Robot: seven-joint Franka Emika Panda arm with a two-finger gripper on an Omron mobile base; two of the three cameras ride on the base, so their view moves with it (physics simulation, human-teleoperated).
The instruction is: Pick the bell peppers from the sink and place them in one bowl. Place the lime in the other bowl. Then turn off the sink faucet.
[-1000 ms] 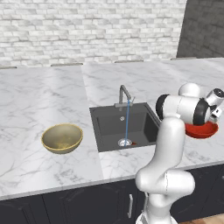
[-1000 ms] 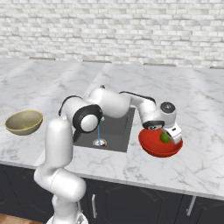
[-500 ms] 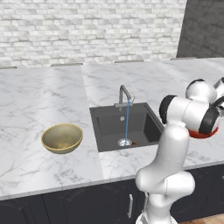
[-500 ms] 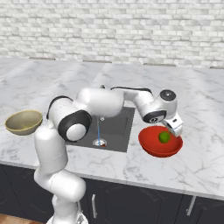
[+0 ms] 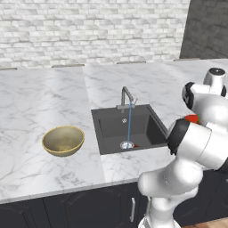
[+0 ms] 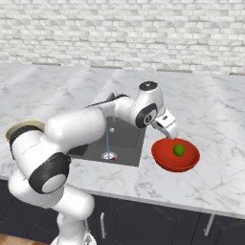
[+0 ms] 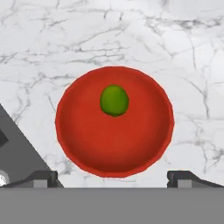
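Above the red bowl [image 7: 114,146], the jaws [image 7: 113,177] hang spread wide with nothing between them, their two dark tips flanking the bowl's near rim in the hand view. Inside the bowl lies the green lime [image 7: 114,100], toward twelve o'clock of its centre. On the white marble bench [image 6: 225,124] the bowl stands just beside the dark sink [image 5: 127,127], at its three o'clock in the right base view. From the grey faucet [image 5: 127,97] a thin stream of water falls onto the drain. Well apart, at the sink's nine o'clock in the left base view, stands the tan bowl [image 5: 63,140].
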